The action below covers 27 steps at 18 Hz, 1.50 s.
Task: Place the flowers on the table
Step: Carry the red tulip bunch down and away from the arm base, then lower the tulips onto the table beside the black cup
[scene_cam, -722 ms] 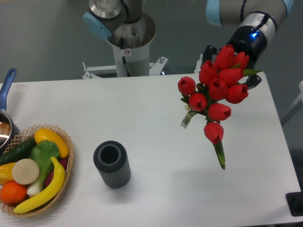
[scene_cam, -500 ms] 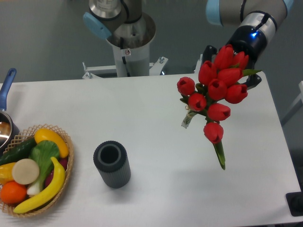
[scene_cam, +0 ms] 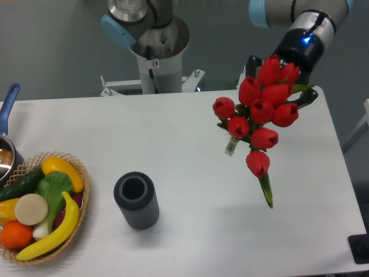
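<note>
The flowers, a bunch of red tulip buds with green leaves, hang in the air over the right part of the white table, buds toward the camera. One long green leaf points down toward the table. My gripper is at the upper right, behind the bunch. It is shut on the stems, which the buds hide. A small tag dangles from the bunch.
A dark grey cylindrical vase stands at the front left of the middle. A wicker basket of fruit and vegetables sits at the left edge. A pot with a blue handle is at the far left. The robot base stands behind the table.
The flowers and my gripper have barely moved. Nothing else has moved.
</note>
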Tool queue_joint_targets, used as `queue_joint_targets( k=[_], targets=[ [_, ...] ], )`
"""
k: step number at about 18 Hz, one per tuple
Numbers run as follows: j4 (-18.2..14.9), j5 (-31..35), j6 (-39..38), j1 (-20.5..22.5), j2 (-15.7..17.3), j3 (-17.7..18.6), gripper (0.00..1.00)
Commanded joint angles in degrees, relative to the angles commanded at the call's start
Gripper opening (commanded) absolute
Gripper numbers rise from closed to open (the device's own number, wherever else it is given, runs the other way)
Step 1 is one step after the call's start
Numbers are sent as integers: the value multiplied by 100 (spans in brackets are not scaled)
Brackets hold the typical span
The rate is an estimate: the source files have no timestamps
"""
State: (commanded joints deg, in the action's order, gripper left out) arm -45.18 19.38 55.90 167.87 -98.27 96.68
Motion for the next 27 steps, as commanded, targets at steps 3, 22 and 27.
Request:
queue_joint_targets(
  k=[3,22,27],
  targets=[
    [-18,758,0,-9,194,0,32],
    [9,5917,1617,-1054,-103,695,32],
    [35,6490,1617,-1433,-693,598,32]
  ],
)
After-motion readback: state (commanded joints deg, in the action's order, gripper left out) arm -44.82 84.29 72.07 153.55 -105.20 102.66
